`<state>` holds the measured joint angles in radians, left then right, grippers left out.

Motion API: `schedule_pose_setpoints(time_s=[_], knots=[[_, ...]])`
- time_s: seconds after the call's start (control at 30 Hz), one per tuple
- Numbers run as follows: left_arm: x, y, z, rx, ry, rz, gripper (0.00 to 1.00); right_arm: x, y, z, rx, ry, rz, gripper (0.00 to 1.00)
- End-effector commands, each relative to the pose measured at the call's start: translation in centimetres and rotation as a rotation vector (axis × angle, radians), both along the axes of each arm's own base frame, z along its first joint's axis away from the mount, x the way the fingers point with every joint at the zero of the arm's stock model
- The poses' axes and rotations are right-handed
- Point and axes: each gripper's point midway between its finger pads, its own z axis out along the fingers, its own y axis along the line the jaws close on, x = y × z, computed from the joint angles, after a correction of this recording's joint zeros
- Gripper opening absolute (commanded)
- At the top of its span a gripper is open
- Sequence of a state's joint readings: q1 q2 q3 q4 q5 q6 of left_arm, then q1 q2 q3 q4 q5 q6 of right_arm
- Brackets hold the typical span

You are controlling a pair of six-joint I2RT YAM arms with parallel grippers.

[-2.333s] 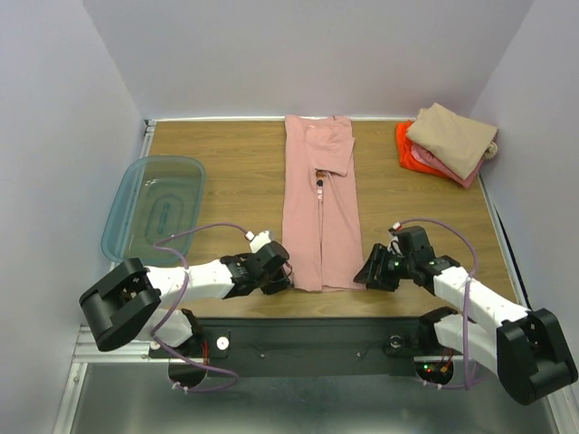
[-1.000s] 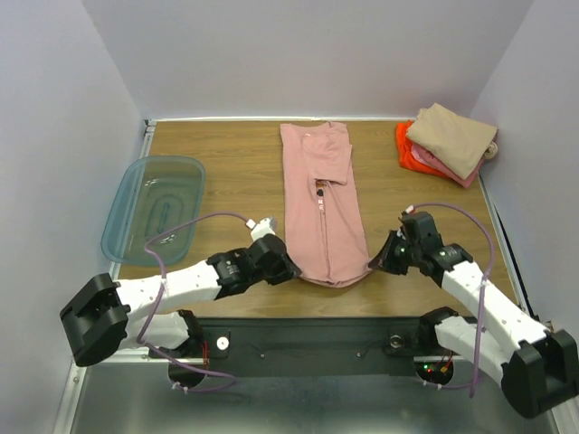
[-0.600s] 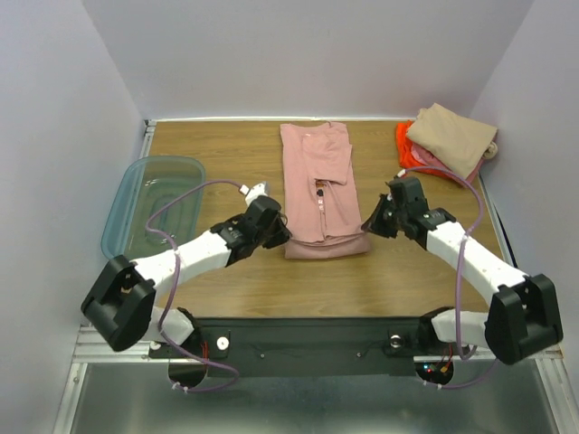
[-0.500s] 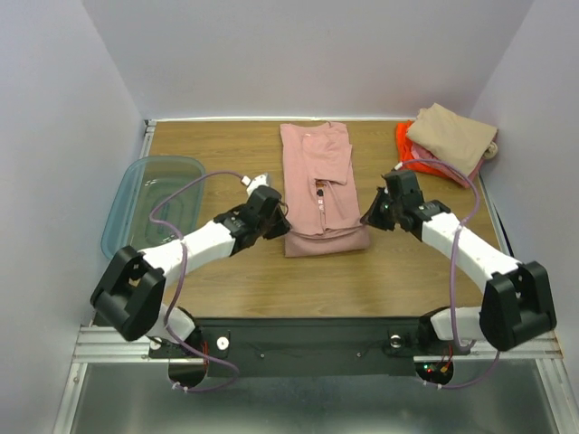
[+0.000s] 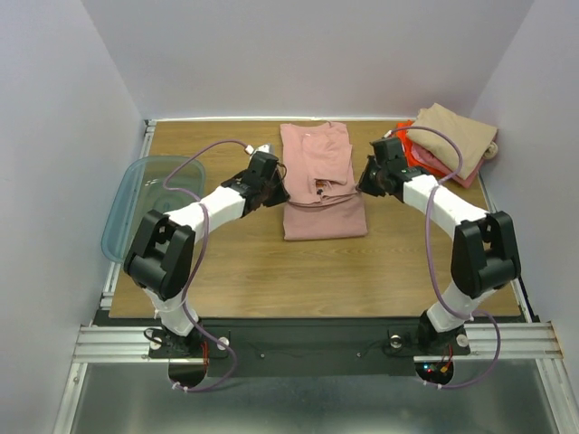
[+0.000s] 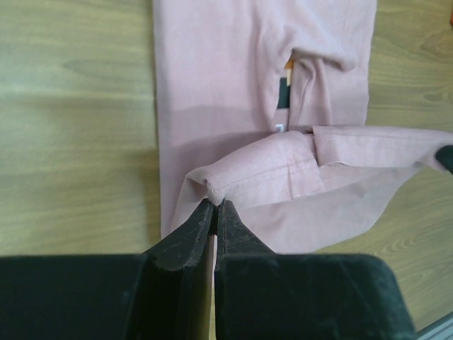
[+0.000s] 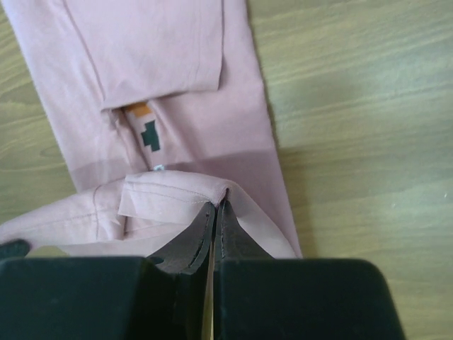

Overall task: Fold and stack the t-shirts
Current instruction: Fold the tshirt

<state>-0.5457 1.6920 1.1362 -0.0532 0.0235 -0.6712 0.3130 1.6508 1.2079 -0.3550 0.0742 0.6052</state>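
Currently: dusty-pink tee (image 5: 318, 185), mid-fold, lying left of the folded stack (image 5: 450, 140); left claw (image 6: 214, 207) and right claw (image 7: 218, 207) each pinch a hem corner. Risk: uneven travel or a slipped corner skews the fold.

Pink t-shirt (image 6: 212, 71) print (image 6: 284, 88) illegible

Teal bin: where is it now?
Top view: the teal bin sits at the table's left edge, just left of the left arm, apart from the pink t-shirt.
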Motion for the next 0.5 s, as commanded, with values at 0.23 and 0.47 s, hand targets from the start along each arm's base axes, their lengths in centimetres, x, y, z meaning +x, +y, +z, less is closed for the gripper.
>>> schedule_pose_setpoints(time_s=[0.23, 0.47], knots=[[4.7, -0.1, 0.6, 0.02, -0.053, -0.001, 0.0, 5.3, -0.8, -0.7, 0.01, -0.042, 0.03, 0.0], [5.8, 0.0, 0.2, 0.039, -0.021, 0.01, 0.4, 6.2, -0.3, -1.0, 0.043, -0.037, 0.065, 0.24]])
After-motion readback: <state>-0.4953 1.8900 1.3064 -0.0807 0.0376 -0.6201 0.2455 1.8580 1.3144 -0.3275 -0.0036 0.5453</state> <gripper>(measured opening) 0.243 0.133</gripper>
